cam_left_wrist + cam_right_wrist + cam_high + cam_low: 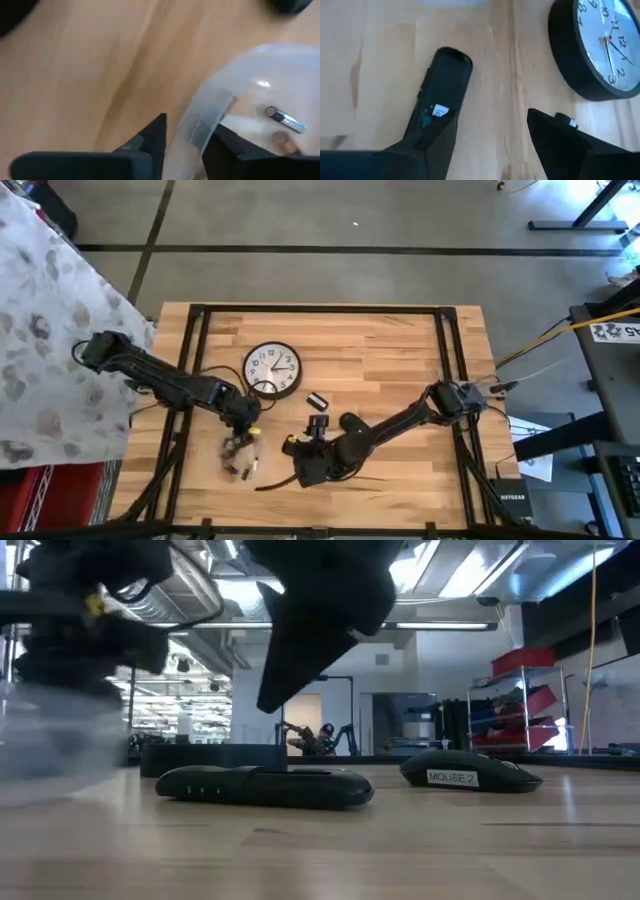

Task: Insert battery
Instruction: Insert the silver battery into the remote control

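Observation:
A clear plastic container (pixel 240 456) lies near the table's front left, with loose batteries (pixel 284 120) inside it. My left gripper (pixel 244 423) is at its far rim and shut on it. A small black device labelled "MOUSE 2" (pixel 318 400) lies on the wood in front of the clock (pixel 271 370). My right gripper (pixel 312 436) hangs open just near of the device. In the right wrist view (pixel 490 150) its fingers stand apart, with the device (pixel 445 82) ahead of one finger and nothing between them. My left gripper has the container's clear rim (pixel 202 122) between its two fingers. One finger (pixel 232 147) is over the inside and the other (pixel 150 142) is outside, over the table. The fingers come slanting down from the far left. Whether the container is lifted does not show.
The round black wall clock (pixel 600 45) lies face up at the table's middle, close to both grippers. A dark cable (pixel 275 483) runs along the wood near the front edge. Bare wood lies to the right of the device.

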Controlling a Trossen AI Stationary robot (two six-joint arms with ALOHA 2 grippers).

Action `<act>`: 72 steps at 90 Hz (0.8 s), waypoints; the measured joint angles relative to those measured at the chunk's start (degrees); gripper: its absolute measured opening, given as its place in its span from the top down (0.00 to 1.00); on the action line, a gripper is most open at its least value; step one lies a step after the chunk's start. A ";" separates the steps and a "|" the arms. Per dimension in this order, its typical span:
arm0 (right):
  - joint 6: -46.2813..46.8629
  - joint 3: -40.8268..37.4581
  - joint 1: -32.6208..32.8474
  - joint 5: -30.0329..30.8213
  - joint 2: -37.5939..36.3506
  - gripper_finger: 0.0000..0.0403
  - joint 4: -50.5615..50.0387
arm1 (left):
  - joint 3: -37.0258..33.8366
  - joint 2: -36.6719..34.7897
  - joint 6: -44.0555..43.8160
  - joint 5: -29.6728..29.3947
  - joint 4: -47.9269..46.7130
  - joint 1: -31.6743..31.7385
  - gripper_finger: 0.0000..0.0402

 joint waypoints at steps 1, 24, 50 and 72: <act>0.23 0.00 0.01 -0.01 -0.06 0.44 -0.03 | 0.00 0.00 -0.03 -0.32 0.43 0.23 0.86; 1.06 0.04 0.11 2.10 -2.47 0.44 -0.41 | 0.02 -0.04 1.19 -4.03 4.01 4.58 0.90; -5.53 0.20 -4.92 -13.27 -2.17 0.44 20.48 | 0.04 -0.09 0.25 -4.84 -3.12 3.32 0.89; -5.00 0.08 -9.25 -17.53 0.71 0.45 31.73 | 0.04 -0.11 -4.44 -6.42 -7.64 2.65 0.89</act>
